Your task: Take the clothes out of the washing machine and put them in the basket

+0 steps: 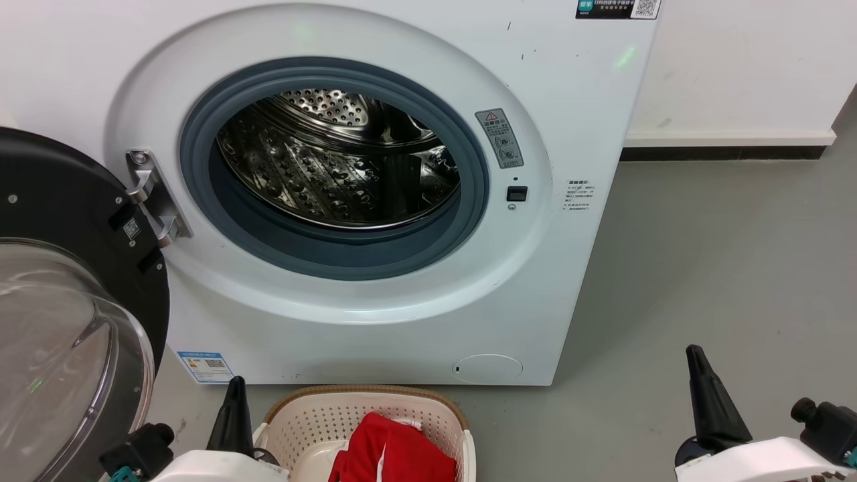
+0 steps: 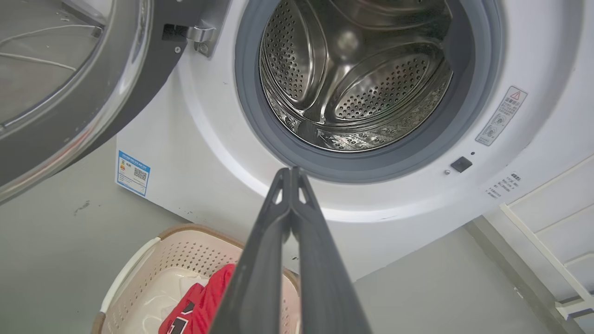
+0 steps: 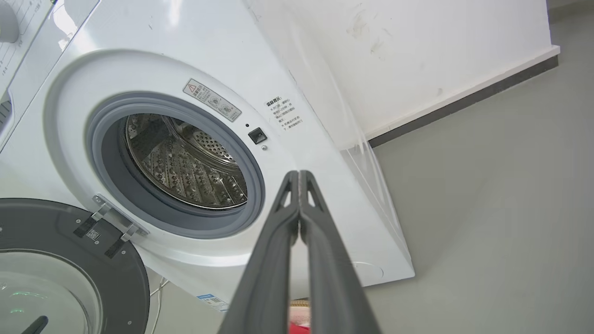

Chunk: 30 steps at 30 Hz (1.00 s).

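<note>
Against the wall (image 1: pixel 736 67), washing machine (image 1: pixel 375 321): white, front open
Door (image 1: pixel 73 221): swung out to the left
Drum (image 1: pixel 335 174): shiny perforated steel
Basket (image 1: pixel 315 418): on the floor (image 1: pixel 703 268), just before the machine
Clothes (image 1: pixel 395 455): red, lying inside the basket
Left gripper (image 2: pixel 290 176): tips pressed together, holding nothing, by the basket's left rim
Right gripper (image 3: pixel 298 178): tips pressed together, holding nothing, well right of the basket

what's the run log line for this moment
washing machine door open | clothes in basket | drum bare steel in view | left gripper shut, holding nothing | right gripper shut, holding nothing
</note>
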Motion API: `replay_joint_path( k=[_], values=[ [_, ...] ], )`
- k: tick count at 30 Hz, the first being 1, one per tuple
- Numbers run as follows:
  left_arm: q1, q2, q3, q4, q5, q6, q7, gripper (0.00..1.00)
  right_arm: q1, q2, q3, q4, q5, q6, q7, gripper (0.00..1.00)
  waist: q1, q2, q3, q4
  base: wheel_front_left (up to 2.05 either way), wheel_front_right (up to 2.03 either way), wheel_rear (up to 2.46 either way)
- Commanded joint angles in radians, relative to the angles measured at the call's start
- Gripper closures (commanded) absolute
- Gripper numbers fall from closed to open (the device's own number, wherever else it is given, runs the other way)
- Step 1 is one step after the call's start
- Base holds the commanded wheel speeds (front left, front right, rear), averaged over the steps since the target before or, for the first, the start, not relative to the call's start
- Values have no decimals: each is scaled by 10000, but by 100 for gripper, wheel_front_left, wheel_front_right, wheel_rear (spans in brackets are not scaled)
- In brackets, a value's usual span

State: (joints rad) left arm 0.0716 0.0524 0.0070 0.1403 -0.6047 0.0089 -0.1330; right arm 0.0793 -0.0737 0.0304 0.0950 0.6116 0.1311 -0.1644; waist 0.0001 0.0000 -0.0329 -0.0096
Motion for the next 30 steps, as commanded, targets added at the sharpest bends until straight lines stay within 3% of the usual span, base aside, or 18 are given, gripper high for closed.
replay_joint_path(
  k=[1, 30],
  values=[
    [-301, 30, 74, -54, -433, -70, 96, 100, -349, -85, -49, -52, 488, 0, 86, 100, -1, 0, 7, 2, 0, 0, 0],
    [-931, 36, 451, 366, -4232, -604, 1016, 100, -966, -156, -339, 531, 4439, -2, 942, 100, -1, 0, 112, 30, 0, 0, 0]
  ],
)
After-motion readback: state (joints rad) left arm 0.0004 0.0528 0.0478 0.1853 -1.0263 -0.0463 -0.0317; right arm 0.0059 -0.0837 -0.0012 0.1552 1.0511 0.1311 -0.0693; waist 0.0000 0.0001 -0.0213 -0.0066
